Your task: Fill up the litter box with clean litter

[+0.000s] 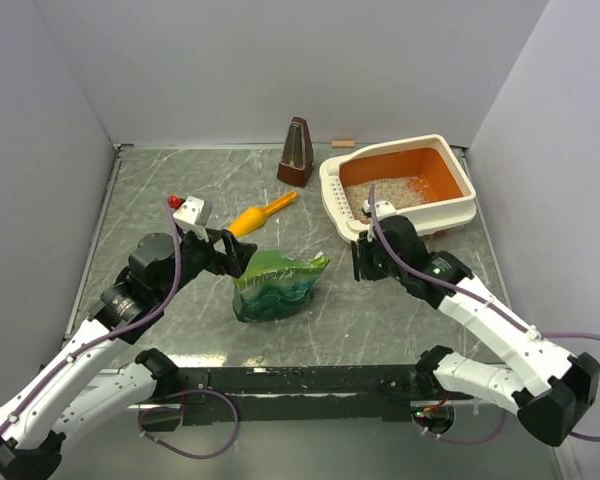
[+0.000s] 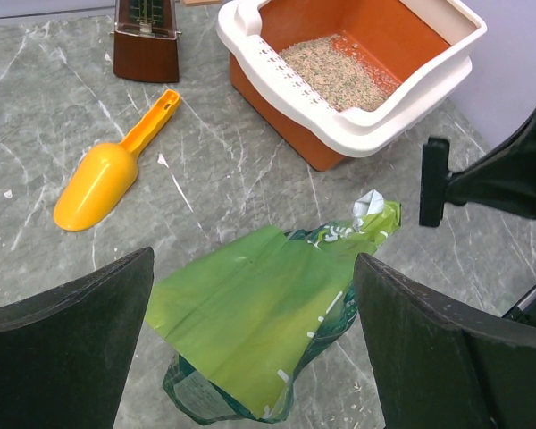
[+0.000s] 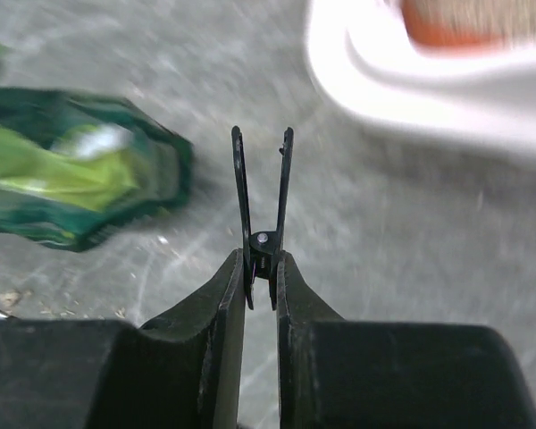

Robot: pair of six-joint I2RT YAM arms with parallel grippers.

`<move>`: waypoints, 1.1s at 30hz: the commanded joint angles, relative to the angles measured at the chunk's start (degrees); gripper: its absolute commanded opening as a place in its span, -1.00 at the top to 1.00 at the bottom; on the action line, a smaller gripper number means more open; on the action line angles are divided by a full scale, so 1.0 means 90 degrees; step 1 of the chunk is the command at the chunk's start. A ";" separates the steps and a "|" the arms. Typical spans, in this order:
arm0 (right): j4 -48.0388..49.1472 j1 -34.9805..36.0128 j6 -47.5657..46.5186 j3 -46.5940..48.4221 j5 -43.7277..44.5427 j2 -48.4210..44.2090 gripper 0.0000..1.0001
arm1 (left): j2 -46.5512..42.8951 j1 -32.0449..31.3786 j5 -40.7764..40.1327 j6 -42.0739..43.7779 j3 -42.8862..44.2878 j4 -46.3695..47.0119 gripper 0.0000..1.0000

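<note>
The litter box (image 1: 448, 214), cream outside and orange inside, stands at the back right with a shallow layer of clean litter (image 1: 392, 190) at its slotted end; the left wrist view shows the box (image 2: 386, 120) and its litter (image 2: 339, 71) too. A crinkly green bag (image 1: 276, 284) stands mid-table. My left gripper (image 1: 230, 250) is open, its fingers wide either side of the bag's top (image 2: 250, 322) without touching it. My right gripper (image 1: 365, 262) is shut on a thin black clip (image 3: 262, 197), between the bag (image 3: 71, 183) and the box's white rim (image 3: 411, 80).
An orange scoop (image 1: 260, 215) lies left of the box, empty in the left wrist view (image 2: 107, 179). A brown metronome (image 1: 298, 152) stands at the back. A small wooden block (image 1: 342, 143) lies by the rear wall. Walls close three sides.
</note>
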 commanded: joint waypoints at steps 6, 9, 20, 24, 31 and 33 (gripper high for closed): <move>-0.1029 -0.0147 0.1590 -0.0694 0.0367 0.0883 1.00 | 0.0074 -0.0011 -0.0475 -0.0137 0.0296 -0.0166 -0.94; -0.0804 -0.0177 0.1785 -0.0929 0.0348 0.1195 1.00 | 0.0122 -0.0010 -0.0807 -0.0234 0.0307 -0.0303 -0.94; -0.0140 -0.0236 0.2040 -0.1252 0.0406 0.1773 -0.25 | 0.0279 0.0028 -0.1219 -0.1903 -0.0132 -0.1124 -0.94; -0.0110 -0.0236 0.1942 -0.1232 0.0435 0.1597 -0.32 | 0.0464 0.0272 -0.0565 -0.2499 -0.0211 -0.1104 -0.94; -0.0130 -0.0236 0.1786 -0.1203 0.0259 0.1012 -0.36 | 0.0572 0.1043 0.0294 -0.2969 -0.0250 -0.1416 -0.94; -0.0091 -0.0236 0.1718 -0.1213 0.0181 0.0865 -0.36 | 0.0582 0.1278 0.0704 -0.3017 -0.0338 -0.1456 -0.94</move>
